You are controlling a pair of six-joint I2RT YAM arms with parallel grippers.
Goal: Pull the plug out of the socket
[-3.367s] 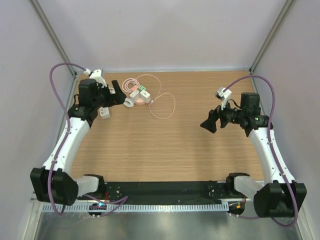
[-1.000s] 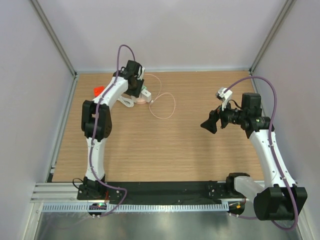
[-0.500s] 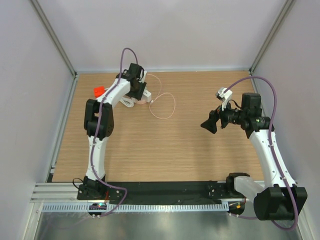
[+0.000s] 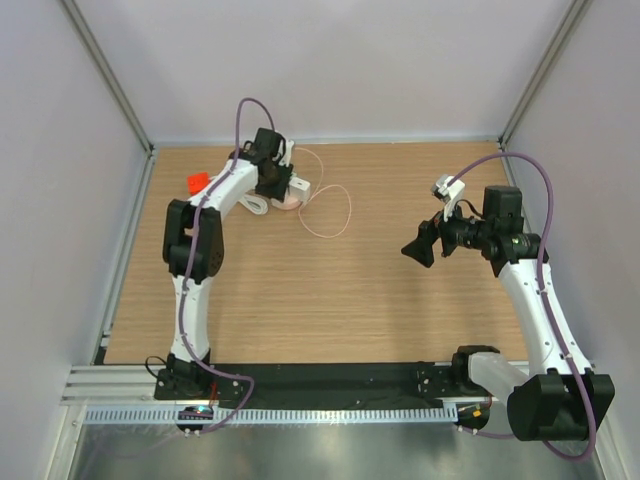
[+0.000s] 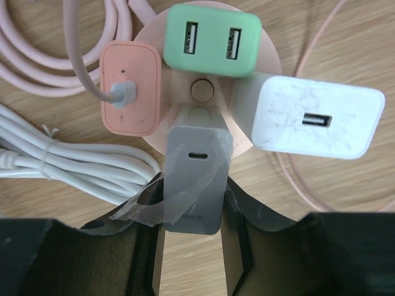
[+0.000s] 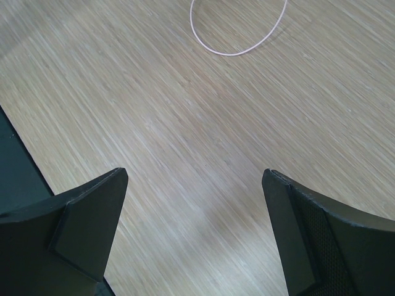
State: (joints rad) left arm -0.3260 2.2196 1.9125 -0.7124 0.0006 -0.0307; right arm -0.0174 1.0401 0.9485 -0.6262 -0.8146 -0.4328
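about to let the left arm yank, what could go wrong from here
1. The left gripper pinches only the near end of the gray plug, where loose tape sits; it may slip off.
2. Nothing holds the round socket down, and the right gripper hangs open far away, so the socket and its other plugs could lift along.

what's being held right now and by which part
The left gripper grips the grey plug by its two sides, near the outer end. The right gripper holds nothing.

Matt grey plastic plug [image 5: 196, 179], wood-grain table [image 4: 330, 290]
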